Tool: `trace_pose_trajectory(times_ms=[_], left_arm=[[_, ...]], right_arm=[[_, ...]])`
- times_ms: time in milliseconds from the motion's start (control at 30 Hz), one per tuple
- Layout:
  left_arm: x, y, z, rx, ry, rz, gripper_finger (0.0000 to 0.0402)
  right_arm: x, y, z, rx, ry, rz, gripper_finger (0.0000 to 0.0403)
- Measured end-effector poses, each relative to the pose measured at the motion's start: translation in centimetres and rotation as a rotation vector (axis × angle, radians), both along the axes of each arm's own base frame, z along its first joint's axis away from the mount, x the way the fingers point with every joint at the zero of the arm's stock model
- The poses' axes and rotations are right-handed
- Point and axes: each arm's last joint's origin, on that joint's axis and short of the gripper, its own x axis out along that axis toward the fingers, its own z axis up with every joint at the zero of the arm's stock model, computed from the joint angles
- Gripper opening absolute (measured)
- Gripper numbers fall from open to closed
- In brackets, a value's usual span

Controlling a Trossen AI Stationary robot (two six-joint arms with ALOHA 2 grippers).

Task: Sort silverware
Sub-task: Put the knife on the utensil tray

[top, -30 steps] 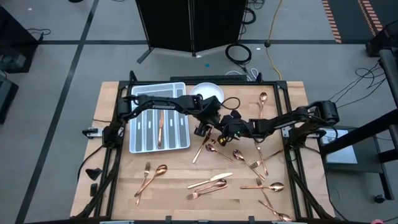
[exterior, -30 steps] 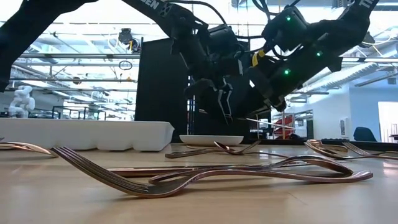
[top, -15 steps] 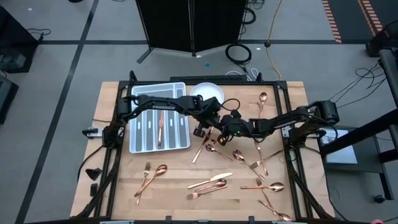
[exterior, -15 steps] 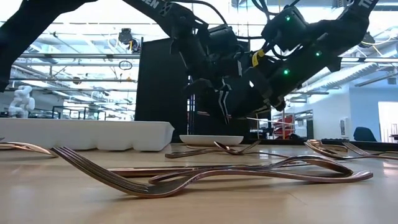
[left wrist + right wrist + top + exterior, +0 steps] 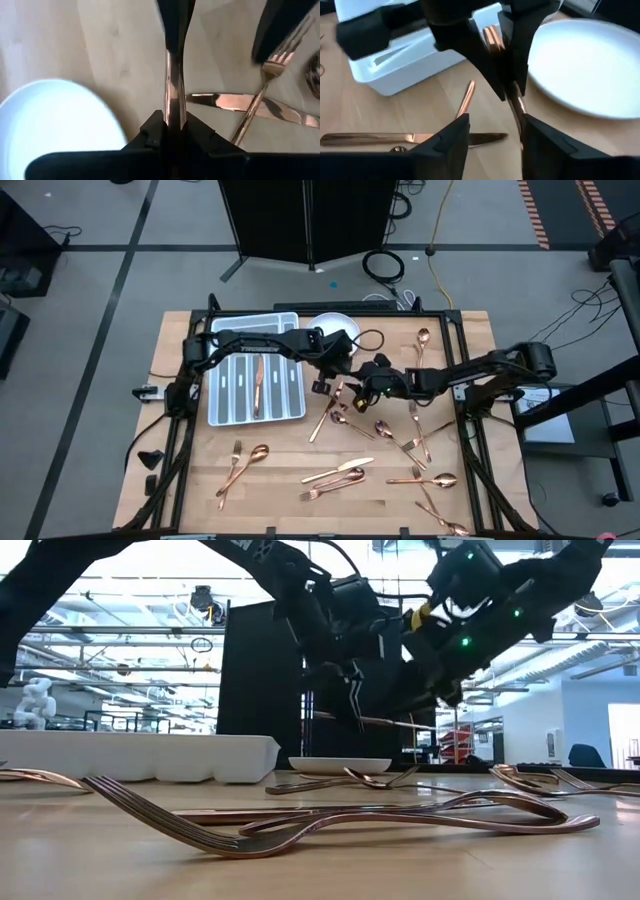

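A wooden worktop (image 5: 200,480) stands on a grey tiled floor, with a black cabinet (image 5: 305,220) behind it. Copper silverware lies scattered over the worktop's near and right parts, and one piece (image 5: 257,385) lies in a compartment of the grey tray (image 5: 220,395) on the left. Beside the tray sits a white plate (image 5: 338,326).

One slim copper piece (image 5: 174,85) is up off the worktop at the centre, between the two arms. The left wrist view shows it best: the left end effector (image 5: 172,127) is closed narrow on its shaft, which runs straight out from between the fingers, with the plate (image 5: 55,125) and a fork (image 5: 272,75) lying below. The high view only shows the two dark arms meeting there; the piece itself is barely visible there.

The right wrist view shows the right end effector (image 5: 492,130) with its fingers spread apart, the copper shaft (image 5: 492,40) passing beyond the gap, gripped by the other arm's dark fingers. Whether the right fingers touch it cannot be told.

In the low view a thin rod (image 5: 385,722) juts level between the dark end effectors above the plate (image 5: 340,764), and a fork (image 5: 300,825) fills the foreground. Which kind of utensil is held stays unclear, its ends being hidden.
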Motion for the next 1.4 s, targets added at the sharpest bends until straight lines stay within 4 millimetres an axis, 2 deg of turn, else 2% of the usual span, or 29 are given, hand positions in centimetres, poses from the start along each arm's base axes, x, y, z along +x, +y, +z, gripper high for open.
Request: trace_pose_trajectory(times_ms=[167, 333, 433, 567, 700, 800, 900, 1033, 1167, 1300, 1400], left_arm=[[-1.1, 0.2, 1.0, -0.013, 0.041, 0.053, 0.0037], [-2.6, -0.1, 3.6, -0.005, 0.056, 0.109, 0.0037], [-4.5, 0.1, 5.5, -0.031, 0.095, 0.184, 0.0037], [-8.4, 0.9, 8.2, -0.085, 0.201, 0.345, 0.0037], [-13.0, 1.4, 10.2, -0.166, 0.272, 0.597, 0.0037], [-16.6, 0.8, 10.8, -0.204, 0.245, 0.739, 0.0037], [-20.5, -0.3, 11.6, -0.242, 0.134, 0.923, 0.0037], [-25.2, -2.1, 11.5, -0.252, -0.106, 1.249, 0.0037], [-29.1, -4.6, 9.8, -0.345, -0.247, 1.410, 0.0037], [-31.7, -6.3, 8.0, -0.436, -0.364, 1.500, 0.0039], [-32.6, -7.1, 6.7, -0.473, -0.439, 1.548, 0.0041]], right_arm=[[-1.3, 0.0, 2.5, -0.034, -0.036, 0.017, 0.0182], [-3.2, 0.0, 4.7, -0.054, -0.055, -0.005, 0.0182], [-4.4, 0.1, 5.1, -0.021, -0.023, -0.024, 0.0182], [-5.6, 0.1, 4.9, 0.029, 0.007, -0.057, 0.0183], [-6.1, 0.4, 3.9, 0.064, 0.014, -0.075, 0.0183], [-6.4, 0.9, 3.1, 0.069, 0.014, -0.081, 0.0183], [-6.7, 1.2, 2.6, 0.066, 0.019, -0.098, 0.0183], [-6.6, 1.6, 2.7, 0.063, 0.006, -0.096, 0.0183], [-6.4, 2.0, 3.0, 0.067, -0.038, -0.074, 0.0183], [-6.3, 2.5, 3.2, 0.082, -0.065, -0.062, 0.0183], [-6.2, 2.8, 3.2, 0.107, -0.083, -0.063, 0.0183]])
